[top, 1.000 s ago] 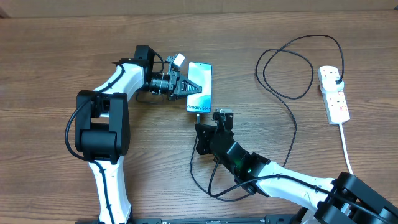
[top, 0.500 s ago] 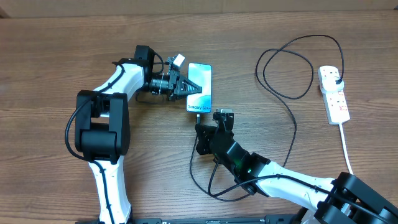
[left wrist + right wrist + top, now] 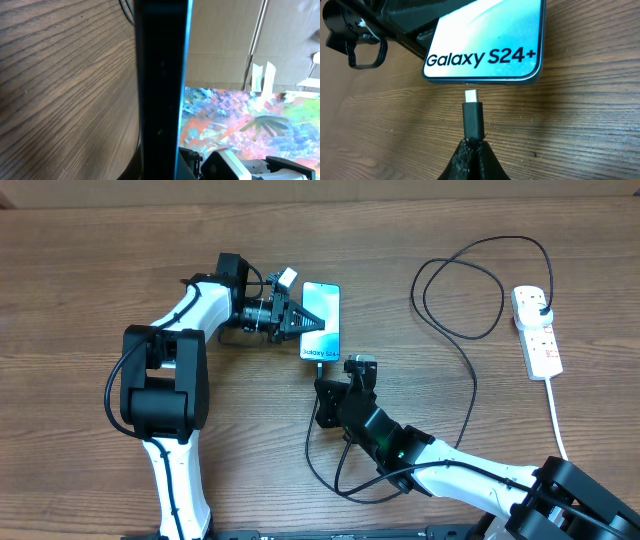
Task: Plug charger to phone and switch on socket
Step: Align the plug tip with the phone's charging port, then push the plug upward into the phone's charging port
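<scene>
Against the overhead frames from the second before, nothing on the table [image 3: 80, 270] has shifted: both arms, the phone, the cable and the power strip sit in the same places. At the left, the left gripper [image 3: 298, 320] is clamped on the phone [image 3: 330, 308], its dark fingers overlapping the left part of the lit blue screen. In the left wrist view the phone [image 3: 160, 90] shows edge-on as a dark bar running up the middle of the frame. The phone is held above the wood, a little left of the table's centre, with its white lettering toward the near end. Just below that end, the right gripper [image 3: 330, 380] is closed on the connector end of the charger [image 3: 470, 310]. In the right wrist view the black fingertips [image 3: 472, 155] pinch the connector [image 3: 472, 115] upright. Its metal tip points at the phone's [image 3: 485, 35] lower edge and stands just short of it, not yet inserted. From the gripper the thin black cable drops in a loop toward the near edge, then climbs right in a wide curl. It ends at the socket [image 3: 540, 345], which lies at the far right, and the charger's white plug [image 3: 540, 302] sits in the socket's topmost outlet.
</scene>
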You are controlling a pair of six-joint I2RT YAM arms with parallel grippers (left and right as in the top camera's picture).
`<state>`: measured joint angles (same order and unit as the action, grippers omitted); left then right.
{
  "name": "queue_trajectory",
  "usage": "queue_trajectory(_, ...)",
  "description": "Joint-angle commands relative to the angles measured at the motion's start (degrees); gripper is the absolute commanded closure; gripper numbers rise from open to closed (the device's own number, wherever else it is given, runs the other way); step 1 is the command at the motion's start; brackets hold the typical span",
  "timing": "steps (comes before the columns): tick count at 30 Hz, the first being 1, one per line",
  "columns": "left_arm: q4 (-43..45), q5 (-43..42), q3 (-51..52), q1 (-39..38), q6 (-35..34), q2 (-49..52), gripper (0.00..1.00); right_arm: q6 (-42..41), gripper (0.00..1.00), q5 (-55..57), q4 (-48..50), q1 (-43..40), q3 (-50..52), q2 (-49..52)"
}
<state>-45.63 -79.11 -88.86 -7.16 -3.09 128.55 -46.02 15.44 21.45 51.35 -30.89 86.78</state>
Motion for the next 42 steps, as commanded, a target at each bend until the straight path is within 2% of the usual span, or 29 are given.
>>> queue_trajectory(1,-0.20,-3.45,-0.17,-0.07,-0.35,-0.42,0.96,-0.24,0.96,1.07,0.37,-0.44,-0.24,0.11)
queue_trajectory(22,-0.13,-4.11,-0.17,-1.22,-0.09,-0.42,0.93,-0.24,0.96,1.20,0.37,-0.98,-0.24,0.13)
queue_trajectory(27,0.00,-4.11,-0.17,-1.22,-0.11,-0.42,0.93,-0.22,0.96,-2.25,1.92,-0.96,-0.24,0.13)
queue_trajectory(42,0.04,-4.11,-0.17,-1.22,-0.11,-0.42,0.94,-0.24,0.96,1.51,0.98,-0.98,-0.24,0.11)
